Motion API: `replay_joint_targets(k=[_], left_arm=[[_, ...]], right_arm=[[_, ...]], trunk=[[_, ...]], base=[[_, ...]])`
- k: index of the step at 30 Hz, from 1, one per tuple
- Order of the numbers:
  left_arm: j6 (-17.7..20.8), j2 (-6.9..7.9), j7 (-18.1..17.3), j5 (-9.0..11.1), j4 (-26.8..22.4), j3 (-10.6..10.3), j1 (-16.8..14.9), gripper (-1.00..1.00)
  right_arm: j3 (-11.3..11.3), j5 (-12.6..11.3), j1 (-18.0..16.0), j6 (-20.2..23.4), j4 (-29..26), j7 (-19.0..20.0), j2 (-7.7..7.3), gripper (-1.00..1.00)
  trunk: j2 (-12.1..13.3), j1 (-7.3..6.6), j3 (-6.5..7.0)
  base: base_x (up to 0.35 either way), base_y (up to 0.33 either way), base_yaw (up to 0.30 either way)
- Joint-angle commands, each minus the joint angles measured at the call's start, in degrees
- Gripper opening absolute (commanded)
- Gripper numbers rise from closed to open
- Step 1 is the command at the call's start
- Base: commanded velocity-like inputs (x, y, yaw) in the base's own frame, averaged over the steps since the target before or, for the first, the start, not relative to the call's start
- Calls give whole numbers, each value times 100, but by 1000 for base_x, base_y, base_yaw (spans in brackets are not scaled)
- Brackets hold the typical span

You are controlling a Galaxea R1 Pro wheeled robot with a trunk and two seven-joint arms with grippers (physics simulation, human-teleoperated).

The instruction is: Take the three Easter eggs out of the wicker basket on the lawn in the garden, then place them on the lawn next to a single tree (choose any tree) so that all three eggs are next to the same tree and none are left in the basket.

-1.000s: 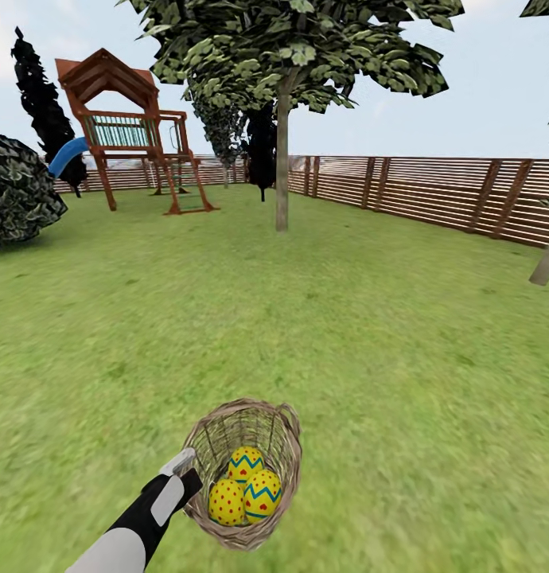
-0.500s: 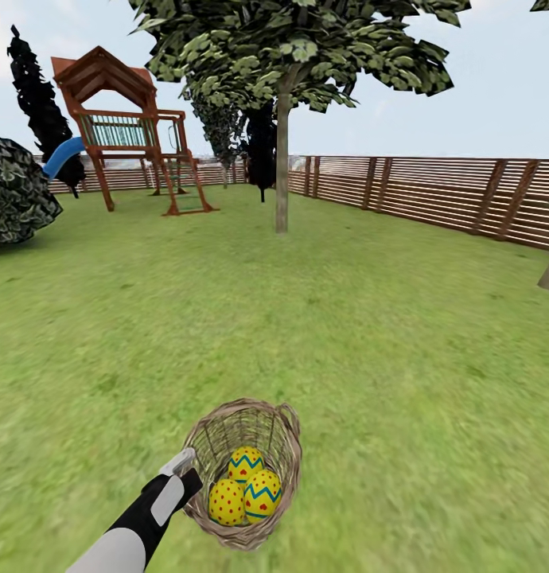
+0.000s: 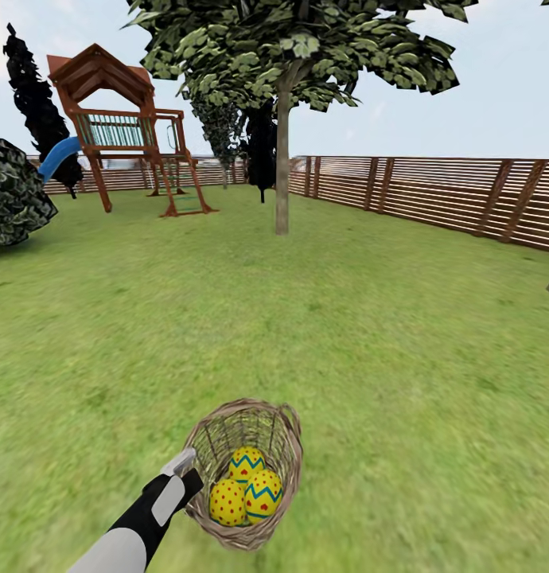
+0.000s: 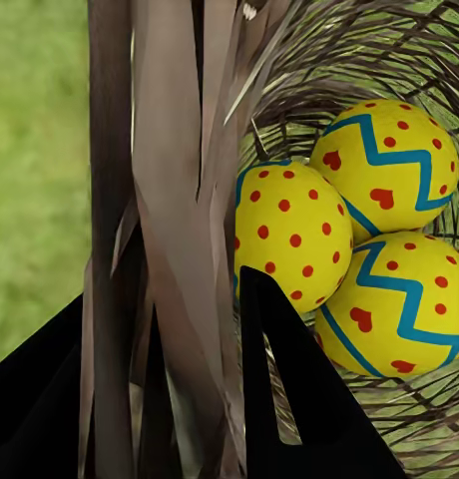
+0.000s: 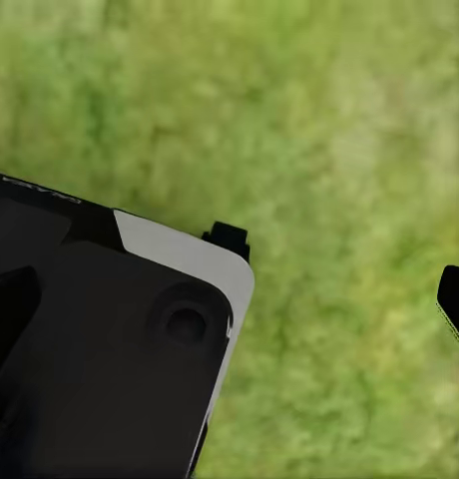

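The left gripper (image 3: 188,469), its arm reaching forward and low, pinches the rim of the open-woven wicker basket (image 3: 282,446) between its black fingers (image 4: 289,399), three glossy yellow zigzag-banded eggs (image 3: 244,485) nestled just beyond them above mottled lawn (image 3: 386,334); whether the right gripper's fingers are spread, I cannot tell.

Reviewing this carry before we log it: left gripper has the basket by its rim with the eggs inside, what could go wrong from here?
1. The left gripper pinches only the rim wall of the wicker basket; the thin weave could slip or tear.
2. If the basket tilts, the three Easter eggs may roll out.
3. The tree stands far across the lawn; a long carry adds jolts.
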Motion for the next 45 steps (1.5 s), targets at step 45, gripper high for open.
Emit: replay_joint_targets(k=[45], left_arm=[[25, -3, 35, 74, -28, 8, -3, -100]], right_arm=[[-52, 23, 3, -30, 25, 5, -11, 100]], trunk=[[-10, 6, -10]], base=[[341, 0, 0]])
